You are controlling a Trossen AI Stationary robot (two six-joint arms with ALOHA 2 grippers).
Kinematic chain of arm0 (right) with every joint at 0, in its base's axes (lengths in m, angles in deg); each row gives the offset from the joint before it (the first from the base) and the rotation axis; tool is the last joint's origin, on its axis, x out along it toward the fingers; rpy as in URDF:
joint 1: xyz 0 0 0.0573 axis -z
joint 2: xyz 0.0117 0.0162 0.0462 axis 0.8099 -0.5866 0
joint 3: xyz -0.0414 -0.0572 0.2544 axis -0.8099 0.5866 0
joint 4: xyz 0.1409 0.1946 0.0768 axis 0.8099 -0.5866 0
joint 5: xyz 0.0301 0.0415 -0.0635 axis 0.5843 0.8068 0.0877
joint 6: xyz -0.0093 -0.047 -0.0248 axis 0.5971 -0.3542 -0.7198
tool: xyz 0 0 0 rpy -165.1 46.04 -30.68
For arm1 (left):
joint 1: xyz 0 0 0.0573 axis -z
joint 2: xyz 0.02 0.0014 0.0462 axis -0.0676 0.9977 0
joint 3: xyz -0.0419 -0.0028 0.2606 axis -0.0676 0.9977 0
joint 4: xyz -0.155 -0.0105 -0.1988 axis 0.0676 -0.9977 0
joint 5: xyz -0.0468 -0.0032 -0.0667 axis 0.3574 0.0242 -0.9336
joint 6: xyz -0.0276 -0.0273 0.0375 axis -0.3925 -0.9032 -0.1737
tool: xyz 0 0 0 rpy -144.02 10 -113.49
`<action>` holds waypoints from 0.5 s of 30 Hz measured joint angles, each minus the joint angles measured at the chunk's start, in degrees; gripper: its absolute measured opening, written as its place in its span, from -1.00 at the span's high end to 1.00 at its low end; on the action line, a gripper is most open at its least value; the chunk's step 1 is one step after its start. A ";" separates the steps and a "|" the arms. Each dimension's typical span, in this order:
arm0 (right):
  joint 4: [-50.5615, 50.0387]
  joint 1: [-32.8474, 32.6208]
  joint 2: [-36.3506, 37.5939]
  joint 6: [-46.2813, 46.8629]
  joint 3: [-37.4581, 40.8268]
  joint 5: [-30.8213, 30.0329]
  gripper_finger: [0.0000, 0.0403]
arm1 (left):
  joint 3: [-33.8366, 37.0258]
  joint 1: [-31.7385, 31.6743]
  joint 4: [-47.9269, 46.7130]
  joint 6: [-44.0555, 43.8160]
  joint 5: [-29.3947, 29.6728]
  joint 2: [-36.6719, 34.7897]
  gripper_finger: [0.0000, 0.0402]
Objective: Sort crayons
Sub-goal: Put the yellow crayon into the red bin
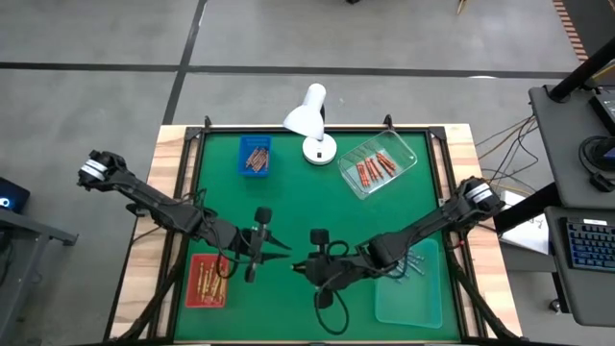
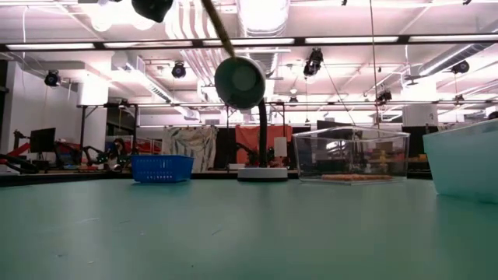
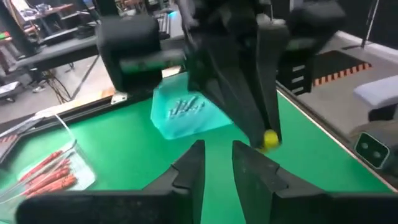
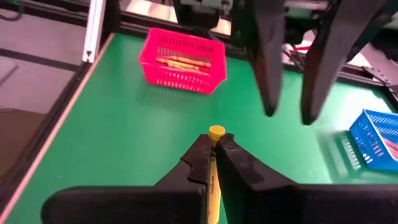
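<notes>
Crayons lay sorted in four containers on the green counter (image 1: 317,202): a blue basket (image 1: 255,156) near the far edge held orange-brown sticks (image 1: 256,158), a clear tray (image 1: 378,165) toward the far right corner held red ones (image 1: 375,168), a red basket (image 1: 206,281) at the near left corner held yellow-gold ones (image 1: 207,279), and a pale translucent tray (image 1: 409,283) at the near right corner held a few light blue-grey ones (image 1: 408,268). A white desk lamp (image 1: 309,123) stood at the middle of the far edge, between the blue basket and the clear tray. Both arms reached in over the near middle of the counter, their tips close together and facing each other. The right tool (image 4: 214,157) was clamped on a yellow crayon (image 4: 214,140), whose blunt end stuck out just past the fingertips. In the left wrist view that same yellow end (image 3: 270,140) showed at the tip of the right arm's fingers. The left tool (image 3: 216,163) hung just before it with its fingers (image 3: 189,165) a narrow gap apart and nothing between them. In the right wrist view the left arm's two dark fingers (image 4: 267,56) hung just beyond the crayon, apart from it. The low view showed the blue basket, the lamp base and the clear tray along the far edge.
</notes>
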 joint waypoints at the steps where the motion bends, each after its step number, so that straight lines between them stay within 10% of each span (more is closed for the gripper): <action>1: -0.01 -0.29 0.50 -0.03 0.28 0.00 0.94 | 0.00 0.04 -0.17 -0.10 -0.17 0.00 0.67; 15: 12.31 -1.11 2.84 -13.50 0.72 -0.01 0.94 | 0.35 0.15 10.12 2.14 -5.91 6.92 0.23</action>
